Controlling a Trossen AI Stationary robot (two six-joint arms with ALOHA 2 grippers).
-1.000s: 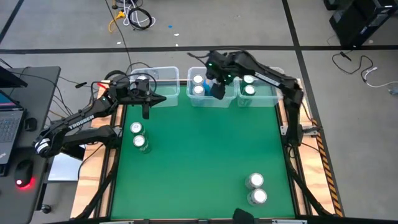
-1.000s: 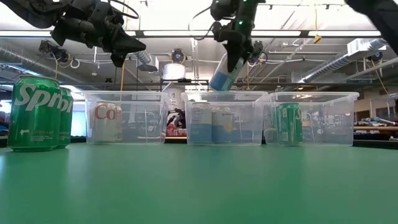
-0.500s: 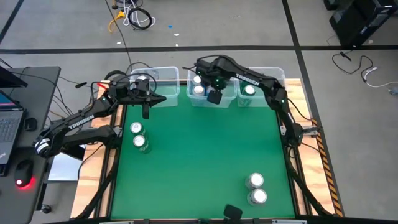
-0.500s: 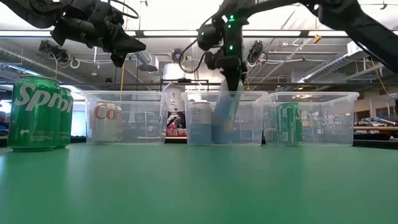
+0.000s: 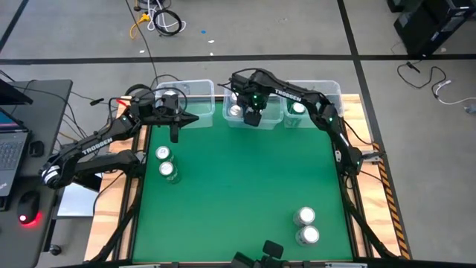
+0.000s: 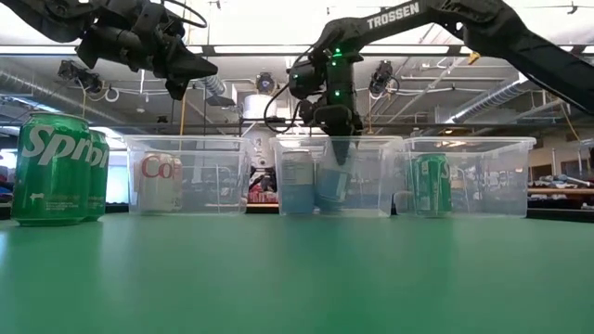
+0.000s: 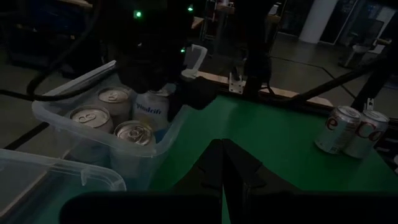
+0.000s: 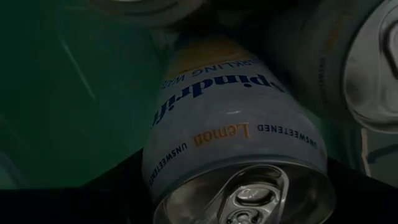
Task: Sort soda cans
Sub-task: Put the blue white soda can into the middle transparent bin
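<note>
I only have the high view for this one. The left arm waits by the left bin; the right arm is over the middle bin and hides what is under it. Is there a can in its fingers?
Observer: Yes. The right wrist view shows a can between the fingers of the right gripper.
Operator: How deep in the bin is it?
Observer: In the low view it is well inside the middle bin, base near the floor; I cannot tell if it touches.
Operator: Green or silver?
Observer: Neither quite: the side is white, and the label reads Spindrift Lemon.
</note>
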